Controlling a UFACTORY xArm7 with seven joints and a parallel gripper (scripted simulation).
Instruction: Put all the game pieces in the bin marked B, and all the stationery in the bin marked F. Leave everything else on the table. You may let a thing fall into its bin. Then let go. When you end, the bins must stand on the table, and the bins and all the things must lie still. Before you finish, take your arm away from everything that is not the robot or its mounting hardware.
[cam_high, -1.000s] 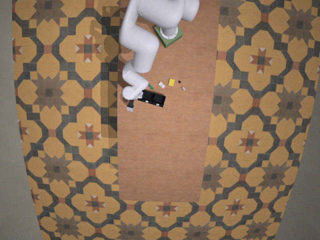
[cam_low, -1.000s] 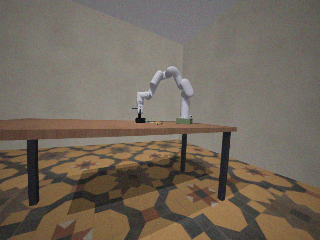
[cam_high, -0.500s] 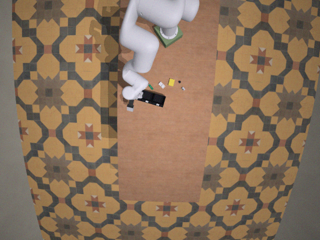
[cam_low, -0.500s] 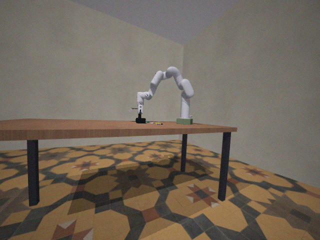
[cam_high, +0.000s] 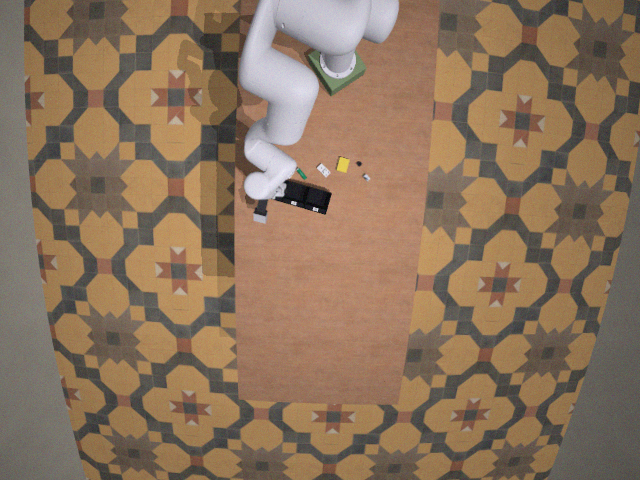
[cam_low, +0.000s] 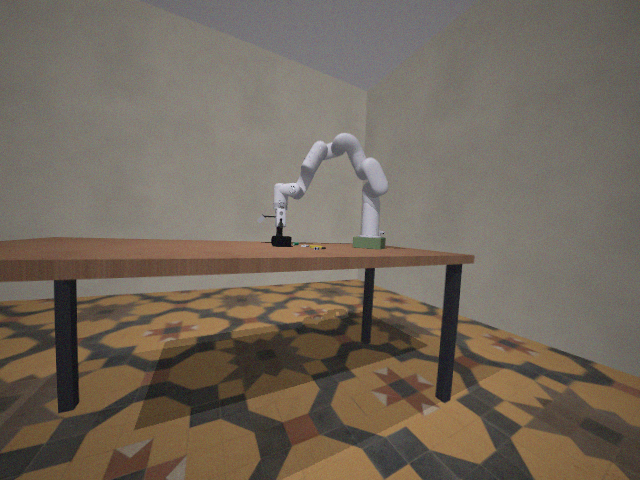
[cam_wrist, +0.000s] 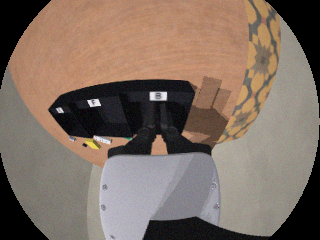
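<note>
Black bins (cam_high: 310, 198) near worktop's long edge | gripper (cam_wrist: 159, 135) over end bin, fingers slightly apart, nothing visible between | yellow pad (cam_high: 342, 164), domino (cam_high: 323, 169) loose beside bins | risk: lowering could knock the bin wall and shift the bins.

A bare indoor room is shown, more a test space than a home or shop. Plain cream walls (cam_low: 155, 129) meet at a corner in the upper centre of the exterior view, under a grey ceiling (cam_low: 330, 31). The floor (cam_low: 289, 413) is laid with ornate yellow, grey and rust patterned tiles. A long wooden table (cam_low: 155, 255) on dark legs is the only furniture seen.
</note>
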